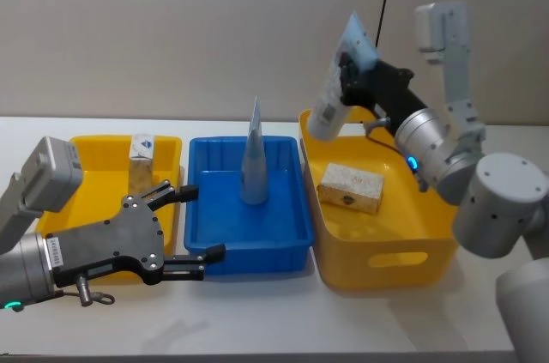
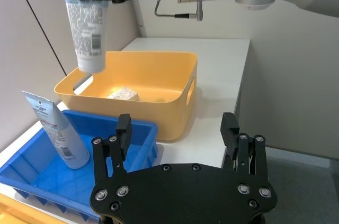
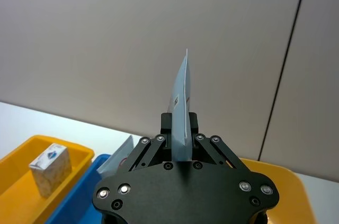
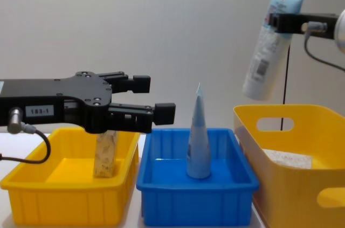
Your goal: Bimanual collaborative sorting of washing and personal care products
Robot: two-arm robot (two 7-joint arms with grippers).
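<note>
Starting at the left, the shallow yellow bin (image 1: 103, 153) holds one beige carton (image 1: 140, 161) standing on end near its back wall. The left gripper (image 1: 190, 223) hovers at the front of this bin, near the boundary with the blue bin (image 1: 249, 256); its fingers (image 1: 179, 194) are spread apart and hold nothing. In the chest view, the gripper sits level, above the bin rims.

The blue bin occupies the centre. One pale-blue tube (image 4: 198, 142) stands upright inside it on its cap end, crimped edge pointing up.

The deep yellow bin (image 1: 386, 251) stands at the right, touching the blue bin. A second beige carton (image 1: 350, 186) lies flat on its floor. The right gripper (image 1: 350, 71) is raised over this bin's back left corner, fingers pinching a second pale-blue tube (image 1: 337, 88) near the crimped end. This tube hangs tilted, cap end down, clear of the rim.
</note>
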